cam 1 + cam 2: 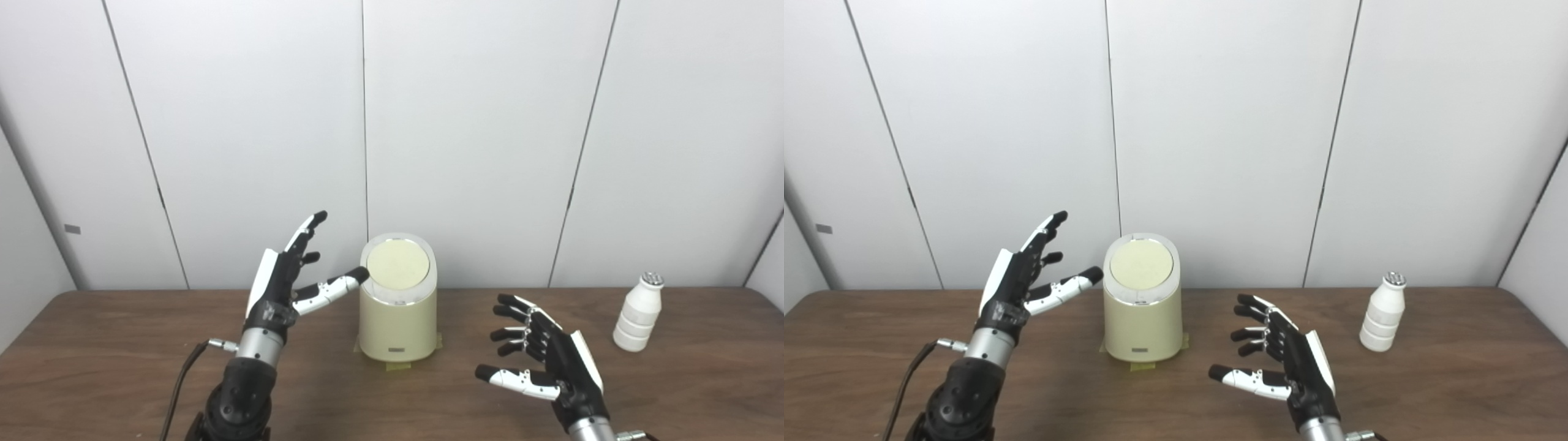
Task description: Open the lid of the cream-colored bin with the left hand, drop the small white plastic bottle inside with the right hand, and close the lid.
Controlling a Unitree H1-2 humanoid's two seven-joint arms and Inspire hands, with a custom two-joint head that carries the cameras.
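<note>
The cream-colored bin (398, 318) stands upright at the middle of the table, its round lid (398, 264) shut and tilted toward me. My left hand (288, 278) is raised just left of the bin, open, fingers spread, its thumb tip close to the lid's left rim. The small white plastic bottle (639, 312) with a silver cap stands upright at the right of the table. My right hand (539, 358) is partly closed and empty, low over the table between bin and bottle, well short of the bottle.
The brown wooden table (122, 367) runs across the view, with white wall panels close behind it. Yellow tape sticks out under the bin's base (398, 366). A black cable (180, 380) hangs beside my left forearm.
</note>
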